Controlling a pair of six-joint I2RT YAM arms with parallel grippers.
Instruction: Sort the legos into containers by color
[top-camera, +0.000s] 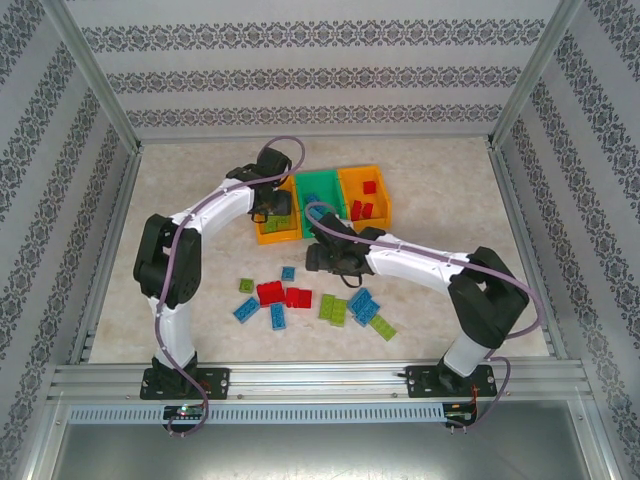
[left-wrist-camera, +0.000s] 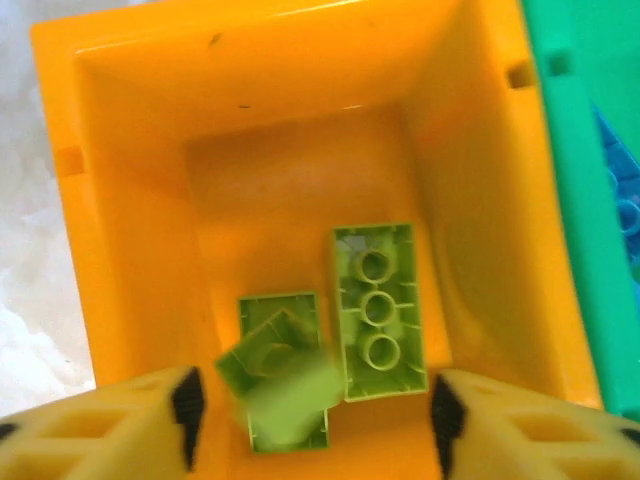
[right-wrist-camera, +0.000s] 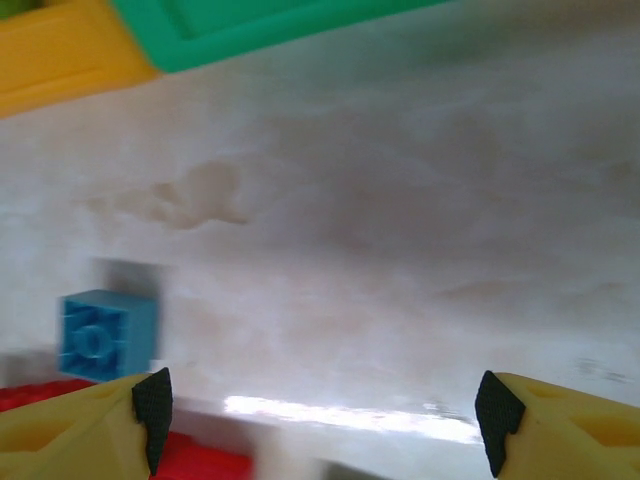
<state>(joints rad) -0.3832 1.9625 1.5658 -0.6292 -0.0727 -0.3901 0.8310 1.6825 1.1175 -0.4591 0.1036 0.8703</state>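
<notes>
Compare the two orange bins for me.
The left orange bin holds lime green bricks; the right orange bin holds red bricks. The left gripper hangs open over the left orange bin; no gripper is over the right orange bin. Both are open-topped and flank the green bin.

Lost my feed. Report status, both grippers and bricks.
Left gripper open over left orange bin, lime bricks inside. Right gripper open, empty, above table near blue brick. Nothing in the way.

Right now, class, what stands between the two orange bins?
The green bin, with a blue brick inside, sits between the left orange bin and the right orange bin, as the top view shows.
</notes>
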